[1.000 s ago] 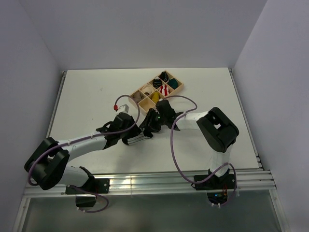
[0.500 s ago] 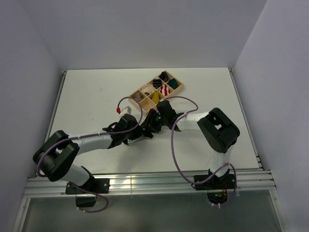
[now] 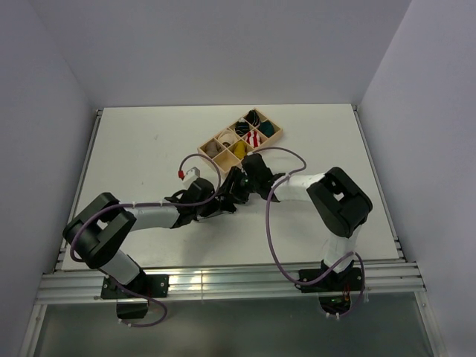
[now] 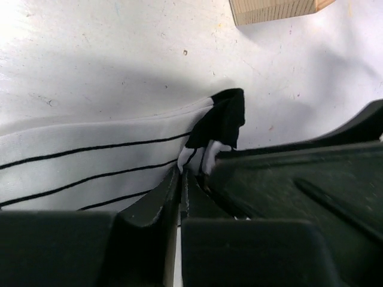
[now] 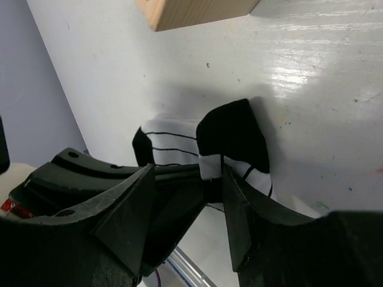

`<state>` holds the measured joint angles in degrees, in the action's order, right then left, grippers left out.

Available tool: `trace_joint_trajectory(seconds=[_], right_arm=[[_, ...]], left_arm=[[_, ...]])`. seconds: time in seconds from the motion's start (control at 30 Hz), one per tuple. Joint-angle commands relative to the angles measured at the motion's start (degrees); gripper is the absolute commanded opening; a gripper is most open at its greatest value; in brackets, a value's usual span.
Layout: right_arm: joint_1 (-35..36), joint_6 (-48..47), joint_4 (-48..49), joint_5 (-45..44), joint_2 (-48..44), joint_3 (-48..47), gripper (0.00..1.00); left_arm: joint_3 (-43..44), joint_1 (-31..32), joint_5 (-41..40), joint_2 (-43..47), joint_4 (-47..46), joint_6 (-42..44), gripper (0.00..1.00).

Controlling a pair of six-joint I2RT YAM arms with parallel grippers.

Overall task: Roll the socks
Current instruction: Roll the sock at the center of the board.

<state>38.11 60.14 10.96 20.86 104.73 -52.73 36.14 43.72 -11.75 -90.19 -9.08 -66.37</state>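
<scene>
The left gripper (image 4: 181, 174) is seen with its jaws drawn almost together, and a fold of the white striped sock (image 4: 90, 149) is pinched at their tips, just beside the sock's black toe end (image 4: 222, 116). It is met tip to tip by the right gripper (image 5: 188, 174), reaching in from the right. The right fingers (image 5: 134, 203) are held apart, and the folded black end and the left gripper's tips are straddled rather than clamped, so far as can be judged. The striped body of the sock is spread flat on the white table (image 4: 108, 48) beneath the left wrist, near the table's middle and just on the near side of the wooden divided tray (image 4: 272, 9). In the overhead view the sock is almost wholly hidden by the two grippers. A mustard-yellow piece (image 3: 239, 148) is seen in one tray compartment; whether it is the other sock cannot be told. The sock is judged to be light, thin and limp, with no stiffness of its own, so a fold is likely to sag open once let go. It is also likely to slide on the smooth table instead of turning. Hold is best taken at the folded toe end, through both layers, with the flat body pinned while the roll is carried towards the cuff. Little room is left between the crowded fingertips.
</scene>
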Motion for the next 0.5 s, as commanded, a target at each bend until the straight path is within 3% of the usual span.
trace_joint_trajectory(seconds=[0.0,0.23,0.47], right_arm=[[0.48,-3.53,-2.25,-0.73,-5.05,-0.09,0.56],[-0.31,-12.67,-10.17,-4.42,-11.2,-1.15,0.53],[-3.3,-17.51,-7.45,-0.03,-12.71,2.54,0.49]], left_arm=[[-0.54,0.4,-2.14,-2.09,2.75,-1.22,0.07],[0.42,0.31,-2.84,-1.83,4.07,2.11,0.06],[1.48,0.4,-1.61,-2.53,3.81,4.49,0.06]])
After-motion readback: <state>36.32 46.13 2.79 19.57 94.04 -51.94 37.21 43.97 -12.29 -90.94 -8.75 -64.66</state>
